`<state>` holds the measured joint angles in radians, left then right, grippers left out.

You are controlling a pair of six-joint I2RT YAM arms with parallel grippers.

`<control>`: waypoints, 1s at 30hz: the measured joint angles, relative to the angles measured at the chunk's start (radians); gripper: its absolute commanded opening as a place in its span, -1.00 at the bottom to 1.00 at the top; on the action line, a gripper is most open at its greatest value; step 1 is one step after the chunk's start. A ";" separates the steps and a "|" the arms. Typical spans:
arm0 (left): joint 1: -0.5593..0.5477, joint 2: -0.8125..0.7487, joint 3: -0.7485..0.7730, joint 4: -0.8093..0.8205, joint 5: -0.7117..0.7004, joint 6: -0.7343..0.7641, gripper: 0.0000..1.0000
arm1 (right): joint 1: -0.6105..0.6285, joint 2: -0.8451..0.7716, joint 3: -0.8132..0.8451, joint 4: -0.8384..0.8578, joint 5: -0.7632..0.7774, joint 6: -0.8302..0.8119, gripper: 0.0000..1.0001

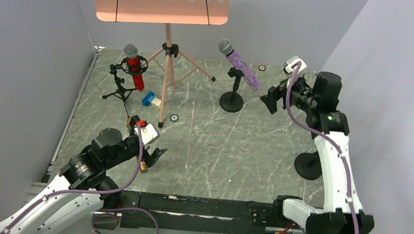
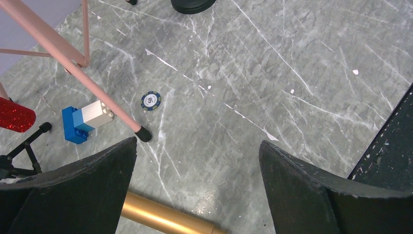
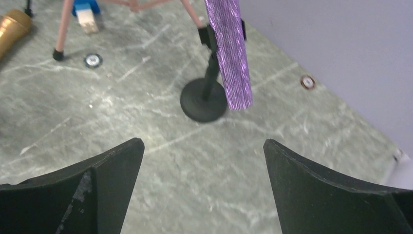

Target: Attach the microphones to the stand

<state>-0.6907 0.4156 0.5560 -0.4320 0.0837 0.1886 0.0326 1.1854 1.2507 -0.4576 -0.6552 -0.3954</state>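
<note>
The red microphone (image 1: 134, 67) sits upright in a small black tripod stand (image 1: 119, 90) at the back left; its end shows in the left wrist view (image 2: 14, 114). The purple microphone (image 1: 242, 67) is clipped tilted in a black round-base stand (image 1: 232, 101), also in the right wrist view (image 3: 231, 53). The gold microphone (image 2: 165, 218) lies flat on the table, mostly hidden under my left gripper (image 1: 154, 157); its head shows in the top view (image 1: 132, 123). My left gripper (image 2: 198, 146) is open well above it. My right gripper (image 1: 270, 99) is open, empty, right of the purple microphone.
A pink music stand (image 1: 167, 60) stands on tripod legs at the back centre. A blue-and-white block (image 1: 150, 99) and a poker chip (image 1: 174, 117) lie by its front leg. A second, bare round-base stand (image 1: 308, 165) is at the right. Grey walls enclose the table.
</note>
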 measured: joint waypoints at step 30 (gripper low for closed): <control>0.000 0.011 0.000 0.005 0.036 -0.003 0.99 | -0.275 -0.587 -0.350 -0.375 0.711 -0.053 0.98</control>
<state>-0.6907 0.4263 0.5564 -0.4274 0.1196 0.1860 -0.2420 0.5980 0.9009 -0.8330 0.0559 -0.4488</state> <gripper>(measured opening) 0.993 0.993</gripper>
